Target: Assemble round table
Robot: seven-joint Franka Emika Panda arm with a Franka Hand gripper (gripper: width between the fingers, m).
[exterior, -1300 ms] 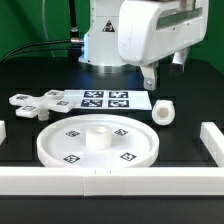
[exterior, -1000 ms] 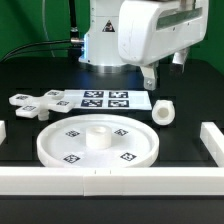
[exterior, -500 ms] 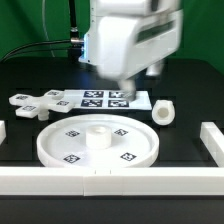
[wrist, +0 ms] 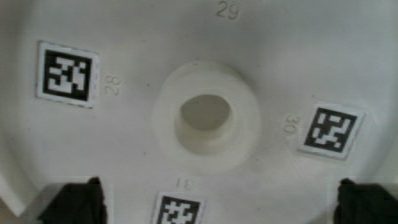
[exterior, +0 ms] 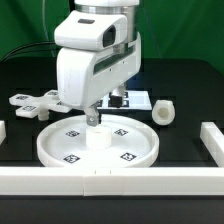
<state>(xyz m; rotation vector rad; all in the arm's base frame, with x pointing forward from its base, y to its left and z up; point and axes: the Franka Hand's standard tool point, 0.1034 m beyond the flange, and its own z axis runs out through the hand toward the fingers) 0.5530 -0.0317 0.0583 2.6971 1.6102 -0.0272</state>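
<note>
Three white plastic parts make up the round table. The largest, the rimmed disc (exterior: 45, 150), lies flat on the black surface at the near middle, just behind the near white bar (exterior: 120, 181). A raised hub (exterior: 97, 138) with a round hole stands at its centre. Square black-and-white tags ring the hub on the disc's floor.

The gripper (exterior: 93, 118) hangs right above the hub, its jaws spread wide and holding nothing. In the wrist view both dark fingertips (wrist: 75, 203) show over the disc's floor.

The step in hand looks like taking hold of the disc at the hub. That calls for a straight descent, with the hub centred between the fingers and an even squeeze, since smooth plastic may skid sideways.

The short cylinder post (exterior: 163, 112) sits apart on the exterior view's right. The flat cross-shaped piece (exterior: 35, 103) lies far on the exterior view's left, and the arm partly hides the marker board (exterior: 137, 99) behind.
</note>
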